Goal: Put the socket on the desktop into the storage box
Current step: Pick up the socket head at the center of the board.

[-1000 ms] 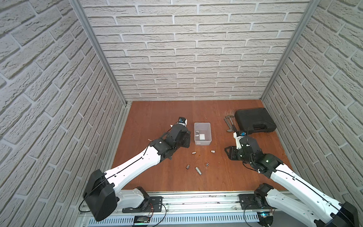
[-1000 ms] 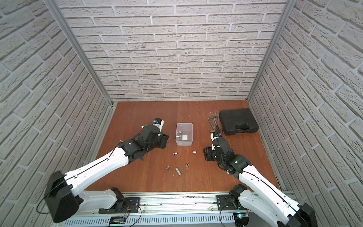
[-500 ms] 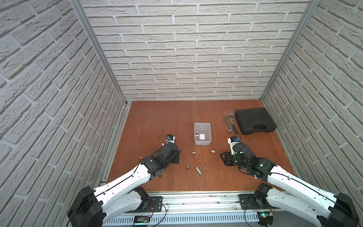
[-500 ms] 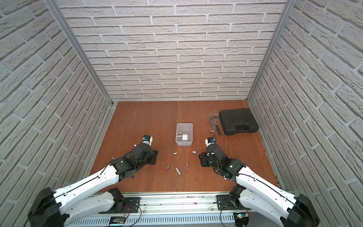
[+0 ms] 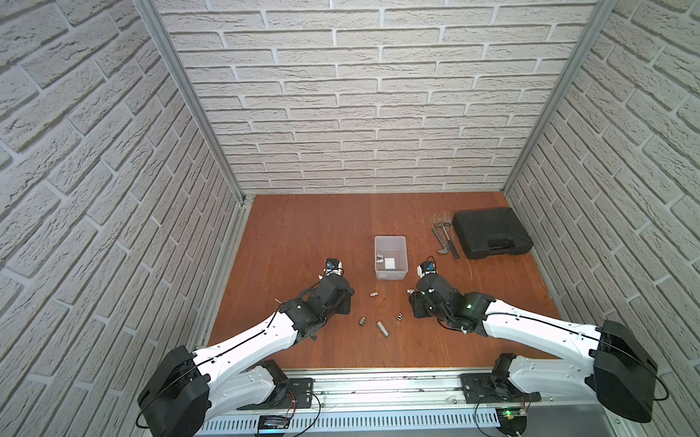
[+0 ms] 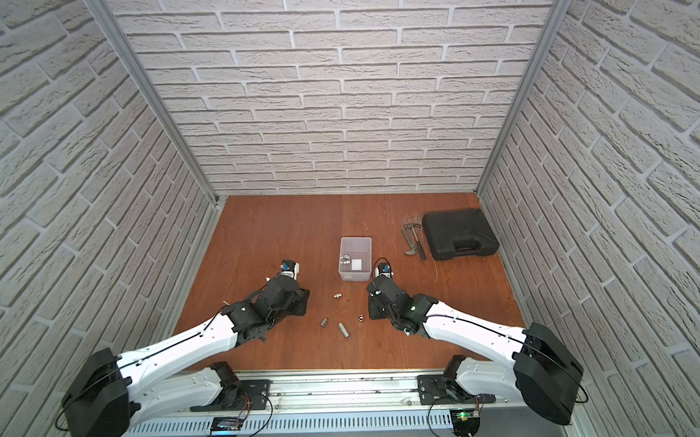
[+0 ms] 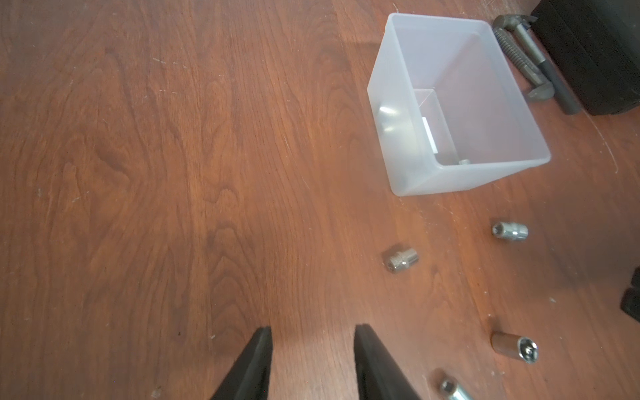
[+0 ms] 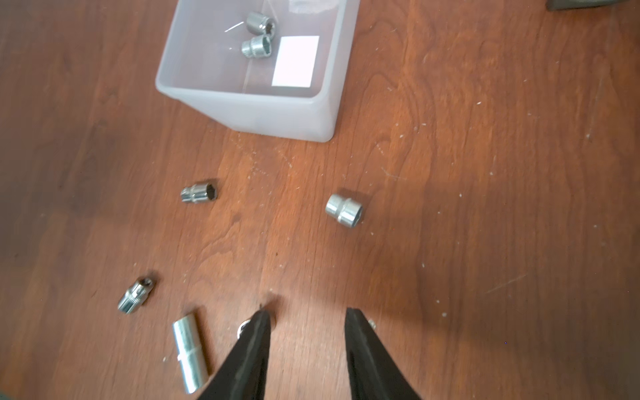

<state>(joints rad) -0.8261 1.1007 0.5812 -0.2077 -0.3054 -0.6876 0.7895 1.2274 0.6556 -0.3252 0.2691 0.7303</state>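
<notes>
Right wrist view: my right gripper (image 8: 306,315) is over the desktop (image 8: 485,207), fingers (image 8: 254,346) spread with only bare board between them.
Left wrist view: my left gripper (image 7: 311,332) is spread too and holds nothing.
Sockets on the desktop: five lie loose between my two arms, on the near side of the storage box (image 8: 249,114). They are a wide stubby socket (image 8: 344,210), a small hex-mouthed socket (image 8: 199,192), a ribbed socket (image 8: 136,294), a long tube socket (image 8: 190,351) and a half-hidden socket (image 8: 243,327).
Sockets in the box: a pair of sockets (image 8: 258,46) lies close together beside a white square mark (image 8: 296,60).
In the way: the half-hidden socket sits behind one of my right fingers, and the long tube socket is just beside it.
Around: metal hand tools (image 7: 516,53) lie beside a black case (image 7: 595,52), apart from the box.
Materials: the sockets are shiny chromed cylinders. The box is translucent pale plastic, thin-walled and rectangular. The desktop is reddish-brown wood grain, scratched and specked. The case is matte black.
</notes>
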